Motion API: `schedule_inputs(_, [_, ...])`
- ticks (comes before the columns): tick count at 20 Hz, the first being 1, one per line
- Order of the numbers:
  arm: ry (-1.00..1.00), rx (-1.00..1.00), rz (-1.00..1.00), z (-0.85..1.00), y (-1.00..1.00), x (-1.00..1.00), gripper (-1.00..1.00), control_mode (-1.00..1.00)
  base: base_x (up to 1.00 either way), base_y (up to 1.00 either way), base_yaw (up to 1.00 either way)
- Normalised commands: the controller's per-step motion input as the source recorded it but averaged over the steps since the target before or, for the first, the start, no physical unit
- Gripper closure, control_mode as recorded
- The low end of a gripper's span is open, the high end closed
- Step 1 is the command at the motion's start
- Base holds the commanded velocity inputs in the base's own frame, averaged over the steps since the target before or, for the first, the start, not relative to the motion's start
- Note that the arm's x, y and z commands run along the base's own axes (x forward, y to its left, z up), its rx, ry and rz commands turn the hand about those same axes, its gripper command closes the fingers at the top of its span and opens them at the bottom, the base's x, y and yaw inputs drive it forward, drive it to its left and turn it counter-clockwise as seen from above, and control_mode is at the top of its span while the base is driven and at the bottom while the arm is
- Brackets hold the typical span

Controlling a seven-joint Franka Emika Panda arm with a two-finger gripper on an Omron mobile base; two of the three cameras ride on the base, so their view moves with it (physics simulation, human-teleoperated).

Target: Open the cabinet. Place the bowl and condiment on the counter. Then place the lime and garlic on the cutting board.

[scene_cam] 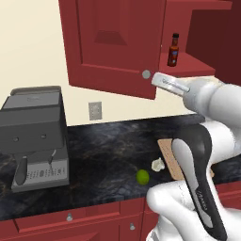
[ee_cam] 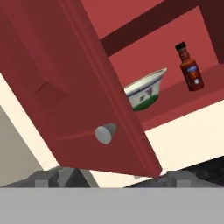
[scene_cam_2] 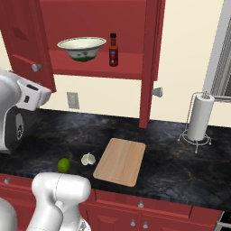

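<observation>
Dark red cabinet [scene_cam_2: 97, 27] doors were found swung open, the left door's edge and round knob [ee_cam: 105, 133] lying just ahead of the tool [ee_cam: 109, 177]. The tool's fingers were spread wide, gripping nothing and apart from the knob. On the cabinet shelf the bowl [scene_cam_2: 82, 48] and the condiment [scene_cam_2: 113, 50] stood side by side. On the black counter [scene_cam_2: 180, 167] the lime [scene_cam_2: 63, 165] and garlic [scene_cam_2: 88, 159] lay just left of the bare cutting board [scene_cam_2: 120, 161], with open counter around them.
</observation>
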Motion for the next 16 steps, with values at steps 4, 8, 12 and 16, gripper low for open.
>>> schedule_inputs(4, [0.0,0.22,0.21,0.14,-0.29,0.01,-1.0,-1.0,0.0,0.0,0.0])
schedule_inputs(8, [0.0,0.18,0.19,0.02,-0.19,0.09,-1.0,-1.0,0.0,0.0,0.0])
schedule_inputs(12, [0.0,0.07,0.13,0.0,-0.06,0.19,-1.0,-1.0,0.0,0.0,0.0])
schedule_inputs(16, [0.0,0.1,0.13,0.0,-0.2,0.22,-1.0,-1.0,0.0,0.0,0.0])
